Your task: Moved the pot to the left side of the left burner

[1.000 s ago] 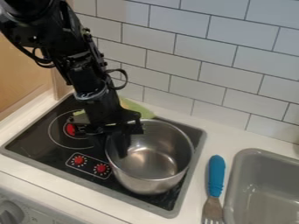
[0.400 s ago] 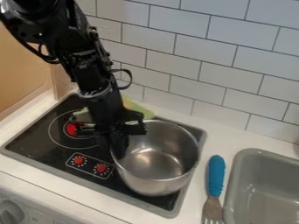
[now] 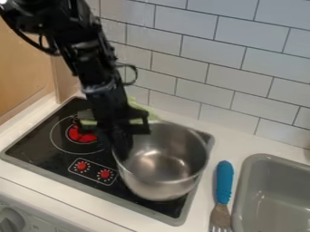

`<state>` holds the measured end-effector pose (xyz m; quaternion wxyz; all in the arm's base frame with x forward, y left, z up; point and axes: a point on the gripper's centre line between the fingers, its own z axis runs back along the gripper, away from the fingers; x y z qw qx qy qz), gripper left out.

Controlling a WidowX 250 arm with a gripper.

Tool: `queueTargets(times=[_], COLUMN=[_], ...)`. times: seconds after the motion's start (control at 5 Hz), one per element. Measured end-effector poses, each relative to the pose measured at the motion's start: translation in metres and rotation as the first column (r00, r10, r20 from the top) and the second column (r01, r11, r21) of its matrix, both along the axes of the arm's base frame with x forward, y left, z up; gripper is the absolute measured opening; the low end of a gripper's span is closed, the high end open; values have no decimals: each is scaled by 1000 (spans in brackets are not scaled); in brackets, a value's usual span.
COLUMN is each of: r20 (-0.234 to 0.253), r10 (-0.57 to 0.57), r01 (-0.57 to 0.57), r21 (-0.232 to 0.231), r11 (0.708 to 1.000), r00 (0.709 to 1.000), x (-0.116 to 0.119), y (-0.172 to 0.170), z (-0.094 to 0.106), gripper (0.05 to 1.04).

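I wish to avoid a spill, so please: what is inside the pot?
Only bare metal shows in the pot. The end effector, at its rim, hides part of the inner wall.

Pot (image 3: 160, 179): round, silver metal, shiny inside, deep wall, open side up. Located over the 3 o'clock side of the stove (image 3: 27, 149), at 4 o'clock from the left burner (image 3: 82, 135) and apart from its marked ring. Left burner: flat, thin pale circles on black, red patch at centre; its 1 o'clock part is partly hidden.
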<state>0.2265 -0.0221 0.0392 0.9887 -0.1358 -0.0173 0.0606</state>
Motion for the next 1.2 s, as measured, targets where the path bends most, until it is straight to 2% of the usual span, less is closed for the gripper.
queueTargets(times=[0.2, 0.4, 0.8, 1.0, 1.2], r20=[69, 97, 94, 95, 64], r10=[-41, 7, 135, 209, 274], r01=[42, -6, -134, -209, -274], r21=[-10, -9, -13, -10, -15], r11=[999, 1000, 991, 978, 962], r00=[997, 995, 986, 973, 960], x=[1, -6, -31, -39, -45], y=[5, 31, 88, 109, 124], z=[24, 41, 49, 47, 36], gripper=[68, 68, 68, 68, 68])
